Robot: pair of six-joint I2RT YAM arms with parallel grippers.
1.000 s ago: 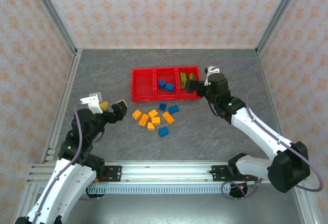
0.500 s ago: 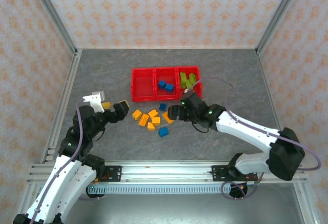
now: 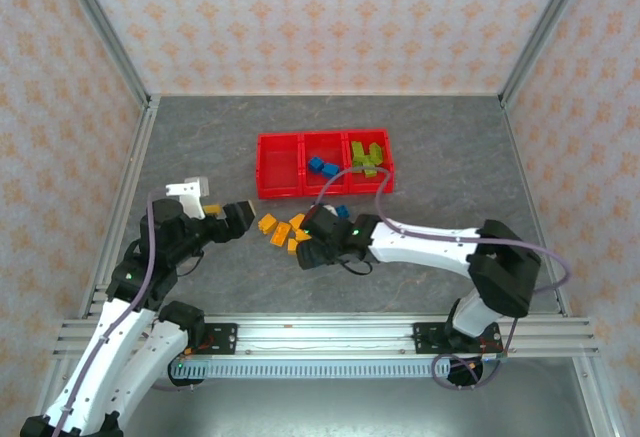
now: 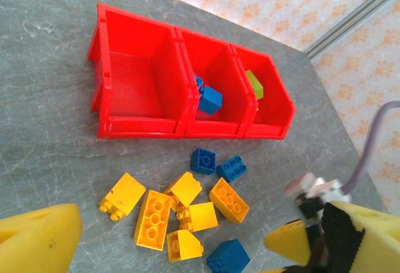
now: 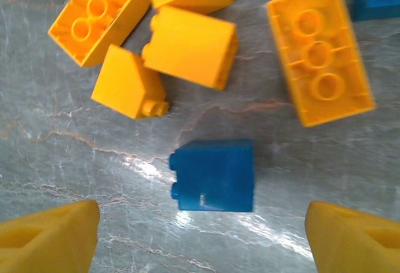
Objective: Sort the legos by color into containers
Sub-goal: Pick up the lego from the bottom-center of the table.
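Straddling blue lego (image 5: 214,175), right fingers (image 5: 47,238) apart

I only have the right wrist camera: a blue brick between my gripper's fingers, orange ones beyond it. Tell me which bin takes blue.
Observer: The middle bin of the three red ones. It already holds blue bricks.
Operator: Tell me where green is going.
Observer: The right bin holds the green bricks.
Operator: Now name an empty bin.
Observer: The left bin has nothing in it.
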